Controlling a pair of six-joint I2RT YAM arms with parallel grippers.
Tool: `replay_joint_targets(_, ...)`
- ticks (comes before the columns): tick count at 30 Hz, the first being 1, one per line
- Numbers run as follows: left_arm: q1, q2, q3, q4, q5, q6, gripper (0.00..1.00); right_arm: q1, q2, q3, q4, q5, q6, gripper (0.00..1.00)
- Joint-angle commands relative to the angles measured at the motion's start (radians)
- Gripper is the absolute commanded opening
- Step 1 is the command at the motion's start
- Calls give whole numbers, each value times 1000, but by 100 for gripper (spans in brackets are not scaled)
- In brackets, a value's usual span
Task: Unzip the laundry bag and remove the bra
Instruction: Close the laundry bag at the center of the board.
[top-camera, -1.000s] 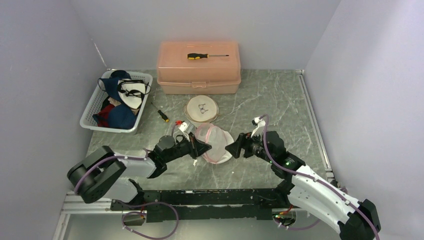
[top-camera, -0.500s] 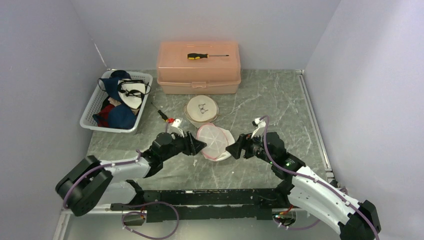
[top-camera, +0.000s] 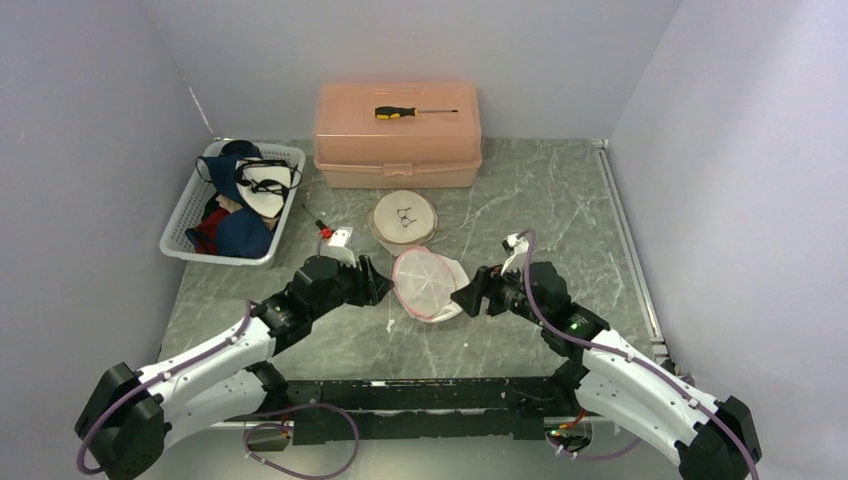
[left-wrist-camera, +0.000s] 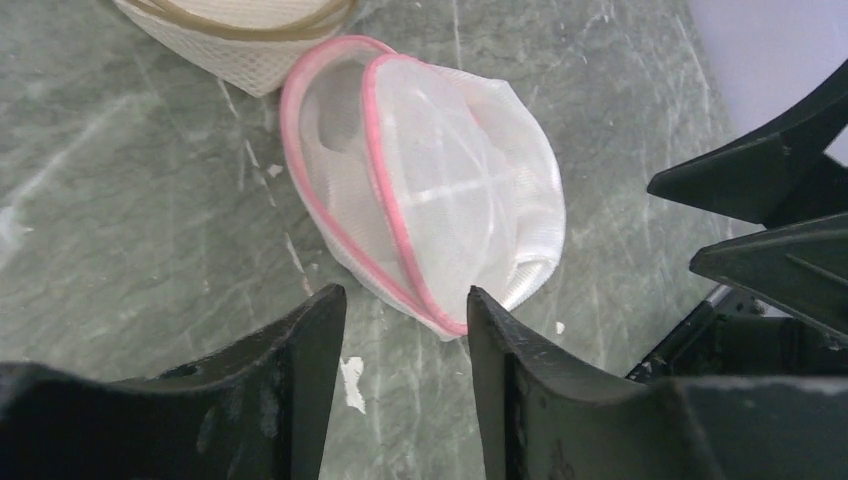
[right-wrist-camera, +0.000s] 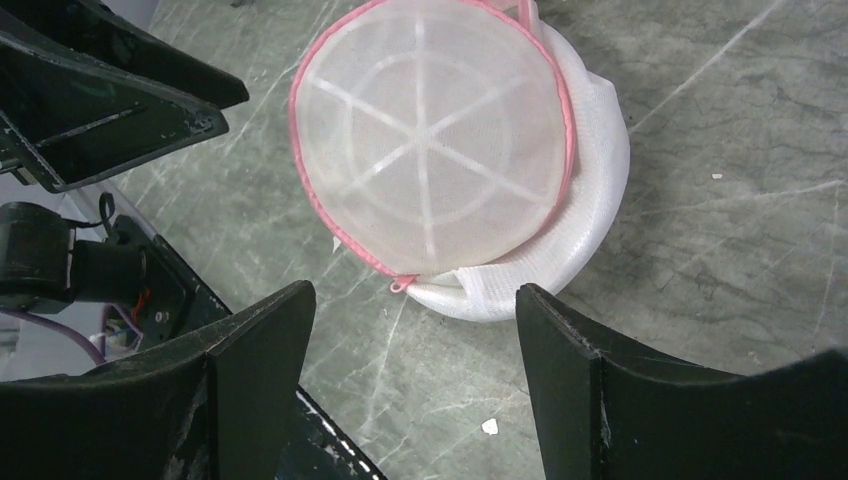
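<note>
Unzipping the laundry bag (top-camera: 428, 283) is judged unfinished; left gripper (left-wrist-camera: 405, 300) and right gripper (right-wrist-camera: 415, 292) are spread empty; zipper pull (right-wrist-camera: 401, 284) must be pinched next.

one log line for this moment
left end effector: open | right end effector: open | laundry bag: between both, ungripped, zip partly open

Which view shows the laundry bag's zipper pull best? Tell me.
The right wrist view: the zipper pull sits at the pink rim of the laundry bag, unobstructed. The left wrist view shows the bag's pink trim but no pull; in the top view it is too small to tell.
</note>
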Motion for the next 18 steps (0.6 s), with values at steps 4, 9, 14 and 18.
replay_joint_targets(4,1,144,70,215,229,-75,28,-2,25,49,45,6,-14,75)
replay_joint_targets(9,-1,265,93,321,262,-106,9,-1,22,43,39,8,-13,73)
replay_joint_targets(14,-1,301,79,311,195,-103,3,-1,26,43,31,12,-18,73)
replay_joint_targets(18,0,358,59,298,123,-109,3,-1,30,44,30,16,-22,73)
